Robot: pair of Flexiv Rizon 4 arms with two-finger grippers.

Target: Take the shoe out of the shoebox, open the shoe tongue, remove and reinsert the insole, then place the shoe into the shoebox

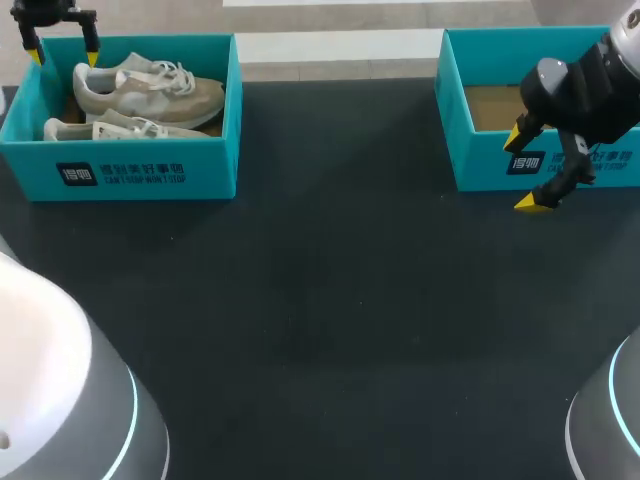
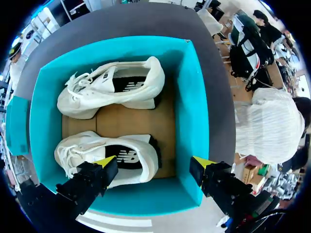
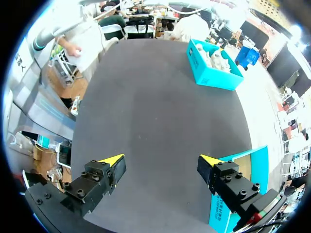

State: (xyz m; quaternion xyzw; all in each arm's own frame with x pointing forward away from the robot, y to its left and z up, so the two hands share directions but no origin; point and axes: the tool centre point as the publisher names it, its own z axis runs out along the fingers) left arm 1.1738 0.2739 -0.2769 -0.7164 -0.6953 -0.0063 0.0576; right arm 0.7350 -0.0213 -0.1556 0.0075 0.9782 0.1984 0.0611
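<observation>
Two pale shoes lie side by side in the left shoebox [image 1: 140, 170], toes toward the same end. One shoe [image 1: 150, 90] lies by the far wall and the other shoe [image 1: 110, 130] by the near wall. In the left wrist view the far shoe [image 2: 112, 90] and the near shoe [image 2: 107, 158] show dark insides, with brown cardboard floor between them.

The left claw [image 1: 64, 55] hangs above the heel end of this box at its far corner, its two fingers spread wide and gripping nothing. From its own camera the left claw [image 2: 154, 162] has one yellow tip over the near shoe and the other over the box wall [image 2: 194, 121].

A second shoebox [image 1: 490, 165] stands at the right of the dark worktop [image 1: 330, 300], well apart from the first, showing its brown floor. The right claw [image 1: 523, 170] is over its near wall, wide open and holding nothing. In its own view the right claw [image 3: 160, 160] looks across the worktop.
</observation>
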